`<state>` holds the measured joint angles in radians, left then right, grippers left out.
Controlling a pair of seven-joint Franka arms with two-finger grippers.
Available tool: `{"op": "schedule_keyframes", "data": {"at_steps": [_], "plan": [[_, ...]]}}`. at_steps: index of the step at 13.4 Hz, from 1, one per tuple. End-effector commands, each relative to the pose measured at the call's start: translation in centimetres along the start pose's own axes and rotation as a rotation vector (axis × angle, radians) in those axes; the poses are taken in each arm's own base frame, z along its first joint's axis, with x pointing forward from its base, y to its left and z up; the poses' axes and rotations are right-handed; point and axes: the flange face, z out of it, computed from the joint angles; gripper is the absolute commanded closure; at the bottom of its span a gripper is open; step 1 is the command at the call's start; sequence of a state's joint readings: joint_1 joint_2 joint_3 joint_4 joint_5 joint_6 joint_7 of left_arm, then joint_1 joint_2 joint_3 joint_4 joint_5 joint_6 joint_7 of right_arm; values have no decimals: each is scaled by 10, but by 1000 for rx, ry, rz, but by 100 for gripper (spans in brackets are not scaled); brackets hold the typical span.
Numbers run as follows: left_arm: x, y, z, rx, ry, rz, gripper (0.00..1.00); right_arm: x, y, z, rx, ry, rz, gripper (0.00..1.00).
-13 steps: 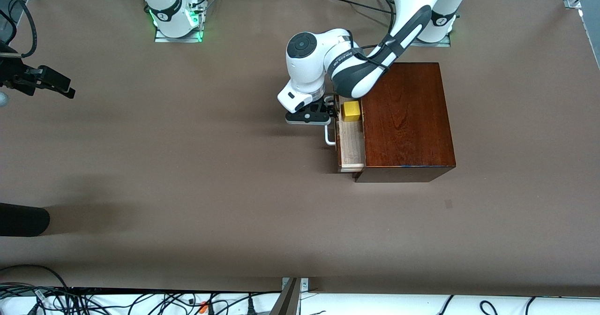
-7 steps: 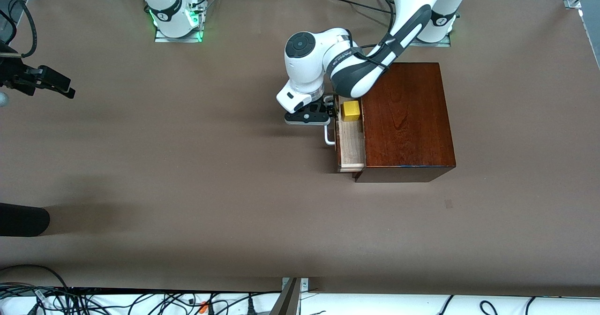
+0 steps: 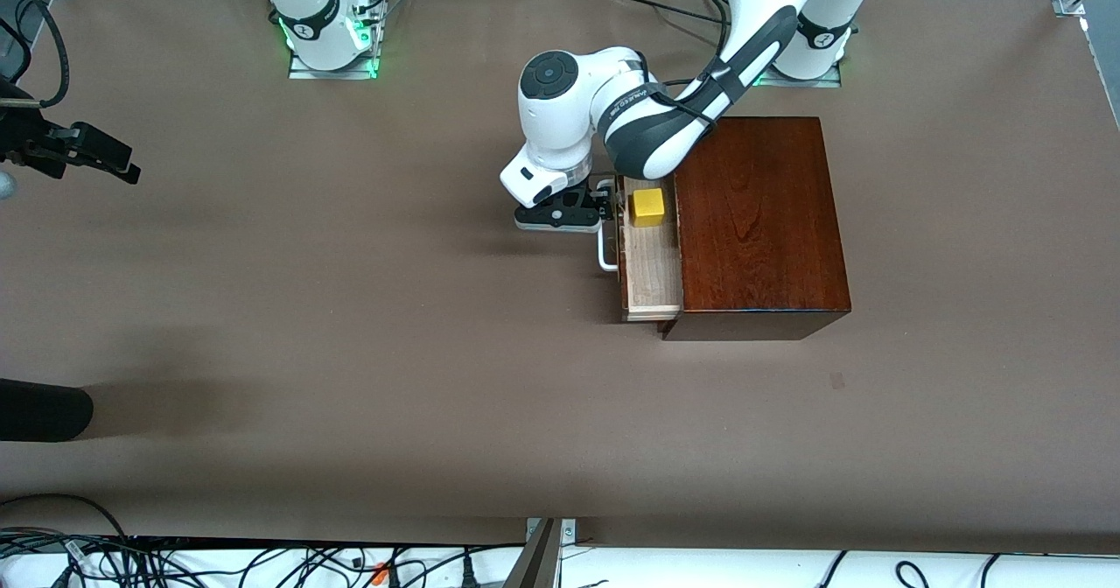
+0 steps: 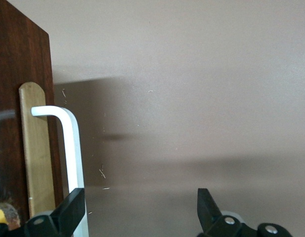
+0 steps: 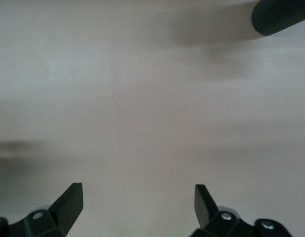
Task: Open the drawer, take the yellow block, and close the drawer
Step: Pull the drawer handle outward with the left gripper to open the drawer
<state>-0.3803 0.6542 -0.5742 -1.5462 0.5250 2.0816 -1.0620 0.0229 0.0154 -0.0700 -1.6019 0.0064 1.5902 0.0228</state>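
Front view: the drawer [image 3: 649,266] is partly pulled out of the wooden box [image 3: 757,225], and the left gripper [image 3: 604,210] is at the white handle [image 3: 606,251].

The left gripper's fingers [image 4: 68,213] stand apart with one of them at the handle bar, so it hooks the bar rather than clamps it. The yellow block [image 3: 648,206] lies inside the drawer, at the end nearer the robot bases and close to the gripper. I judge the pull should go straight along the slide, until the block is well clear of the box top. The right gripper [image 5: 137,207] waits wide open and empty over the bare desk [image 3: 350,352] at its own end.
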Motion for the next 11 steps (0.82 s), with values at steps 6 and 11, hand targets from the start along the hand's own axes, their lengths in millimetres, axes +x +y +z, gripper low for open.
{"op": "schedule_keyframes", "data": {"at_steps": [6, 11], "plan": [[21, -24, -98, 162, -89, 0, 0, -3, 2, -6, 3, 0, -3, 0], [70, -148, -182, 155, -213, 9, 0, -1, -29, -3, 19, -3, -43, 0]]}}
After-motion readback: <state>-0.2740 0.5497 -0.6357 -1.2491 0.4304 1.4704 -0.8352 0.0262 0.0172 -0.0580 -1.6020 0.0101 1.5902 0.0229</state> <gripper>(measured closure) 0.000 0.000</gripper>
